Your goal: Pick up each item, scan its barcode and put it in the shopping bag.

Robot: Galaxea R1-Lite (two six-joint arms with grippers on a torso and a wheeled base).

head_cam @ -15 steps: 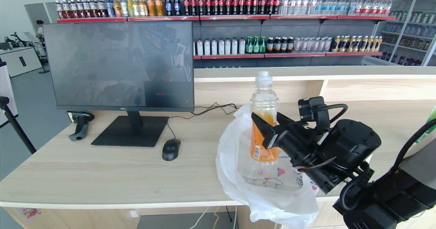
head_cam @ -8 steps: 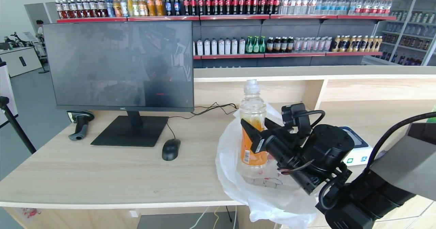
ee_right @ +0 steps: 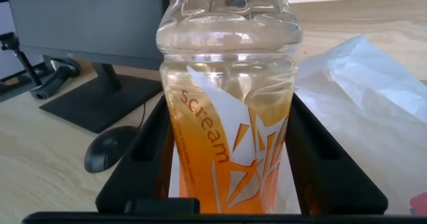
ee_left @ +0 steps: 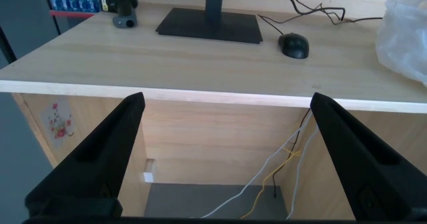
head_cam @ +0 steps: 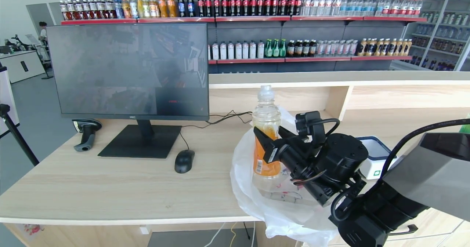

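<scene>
Centrally, the right gripper [head_cam: 271,141] is clamped on an upright orange drink bottle [head_cam: 265,122], held over the white shopping bag [head_cam: 249,192], which overhangs the counter's [head_cam: 110,203] front edge. Counter surface runs leftward from the bag to the mouse [head_cam: 184,161] and monitor [head_cam: 128,71]. The left gripper [ee_left: 225,151] is just off the counter's front edge, about level with the top, jaws wide apart and holding nothing. A white scanner box [head_cam: 374,155] stands behind the right arm.
</scene>
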